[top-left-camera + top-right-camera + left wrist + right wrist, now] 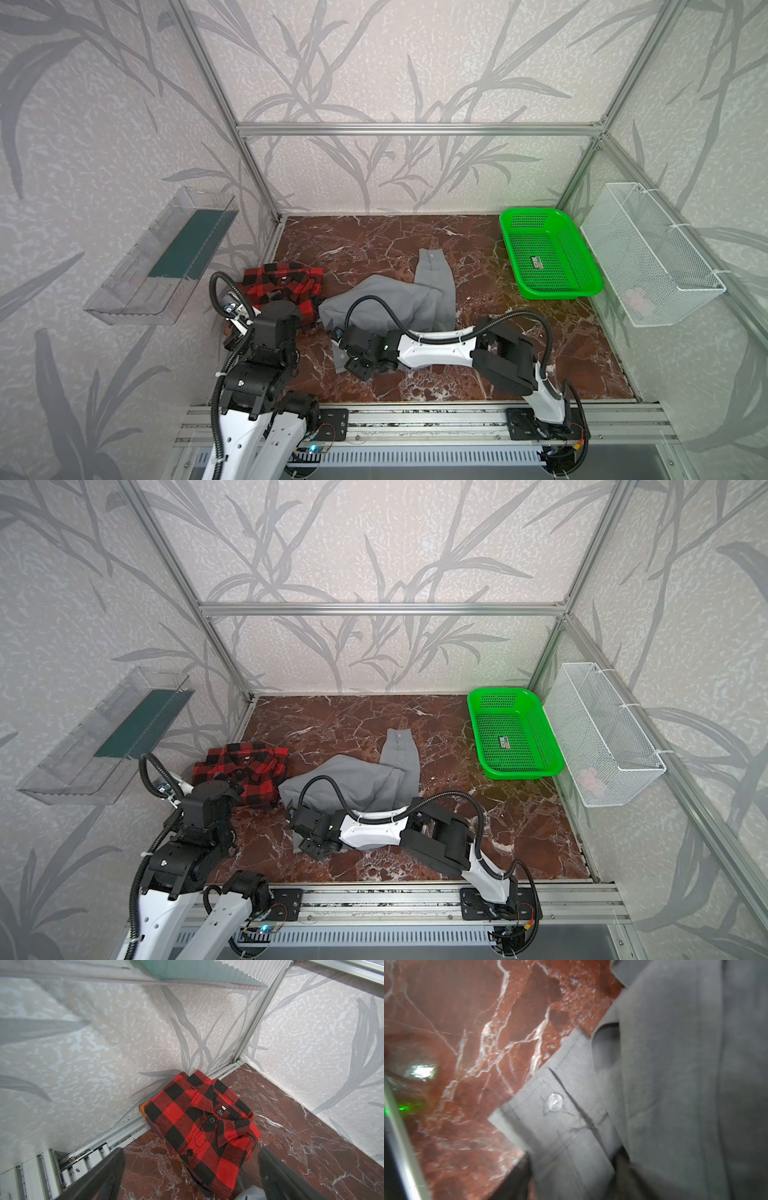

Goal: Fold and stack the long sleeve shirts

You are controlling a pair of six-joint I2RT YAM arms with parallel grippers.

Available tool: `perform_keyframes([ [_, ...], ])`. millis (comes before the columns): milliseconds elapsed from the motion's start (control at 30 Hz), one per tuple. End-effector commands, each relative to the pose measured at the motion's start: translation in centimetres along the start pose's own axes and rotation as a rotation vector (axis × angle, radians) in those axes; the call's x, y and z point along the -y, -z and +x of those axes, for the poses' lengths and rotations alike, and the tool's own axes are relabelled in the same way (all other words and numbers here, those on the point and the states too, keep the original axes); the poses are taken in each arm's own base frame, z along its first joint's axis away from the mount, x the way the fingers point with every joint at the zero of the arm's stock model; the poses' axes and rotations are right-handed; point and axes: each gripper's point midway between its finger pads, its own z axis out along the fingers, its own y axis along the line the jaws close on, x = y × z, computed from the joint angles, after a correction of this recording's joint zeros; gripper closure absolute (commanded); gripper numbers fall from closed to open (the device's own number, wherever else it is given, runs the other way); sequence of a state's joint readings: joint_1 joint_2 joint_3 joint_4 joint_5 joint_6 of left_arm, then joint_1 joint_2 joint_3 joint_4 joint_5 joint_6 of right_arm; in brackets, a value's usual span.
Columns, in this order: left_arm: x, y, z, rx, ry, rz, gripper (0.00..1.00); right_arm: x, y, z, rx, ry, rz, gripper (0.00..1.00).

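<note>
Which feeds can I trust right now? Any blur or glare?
Right wrist view: blurred throughout, the grey shirt soft-edged, with a glare spot on the tabletop. Left wrist view: sharp on the plaid shirt. Both top views: crisp and evenly lit, no harsh shadows.

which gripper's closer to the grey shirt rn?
Right. The right gripper straddles the sleeve cuff of the grey shirt; the left gripper hangs open by the plaid shirt, off to its side.
</note>
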State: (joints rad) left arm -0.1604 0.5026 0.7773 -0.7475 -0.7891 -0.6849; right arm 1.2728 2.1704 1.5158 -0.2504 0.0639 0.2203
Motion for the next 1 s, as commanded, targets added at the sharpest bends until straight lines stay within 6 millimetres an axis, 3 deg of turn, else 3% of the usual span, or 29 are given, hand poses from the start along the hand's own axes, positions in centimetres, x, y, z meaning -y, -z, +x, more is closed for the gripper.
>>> perform_keyframes([
  [0,-0.7,0.3,-0.8,0.024,0.018,-0.037,0.01,-0.2,0.2,-0.4,0.024,-0.04,-0.046,0.59],
  [133,-0.6,0.3,-0.8,0.023,0.014,-0.033,0.01,0.6,1.4,-0.5,0.024,-0.037,-0.05,0.85],
  [200,-0.6,0.2,-0.7,0.02,0.006,-0.031,0.01,1.4,3.3,-1.2,0.038,-0.058,-0.06,0.98],
  [267,-0.2,0.1,-0.6,0.012,-0.006,-0.021,0.01,2.4,5.9,-2.3,0.082,-0.077,-0.063,1.0],
  [367,1.0,-0.3,0.0,-0.009,-0.057,0.025,0.01,3.9,11.6,-4.6,0.201,-0.08,-0.059,1.0],
  [467,4.0,-0.6,1.4,-0.073,-0.148,0.166,0.02,6.2,18.2,-6.6,0.334,-0.099,-0.036,1.0],
  [600,7.4,-0.3,2.9,-0.144,-0.219,0.326,0.03,11.1,26.1,-7.3,0.449,-0.203,-0.021,1.0],
  [667,9.3,-0.1,4.1,-0.192,-0.246,0.421,0.03,12.7,30.0,-7.5,0.519,-0.228,-0.022,1.0],
  [800,13.7,1.4,7.1,-0.321,-0.333,0.644,0.03,15.4,37.3,-7.7,0.644,-0.296,-0.011,1.0],
  [967,16.8,3.7,9.3,-0.379,-0.399,0.826,0.03,18.0,45.9,-8.2,0.775,-0.324,0.128,1.0],
])
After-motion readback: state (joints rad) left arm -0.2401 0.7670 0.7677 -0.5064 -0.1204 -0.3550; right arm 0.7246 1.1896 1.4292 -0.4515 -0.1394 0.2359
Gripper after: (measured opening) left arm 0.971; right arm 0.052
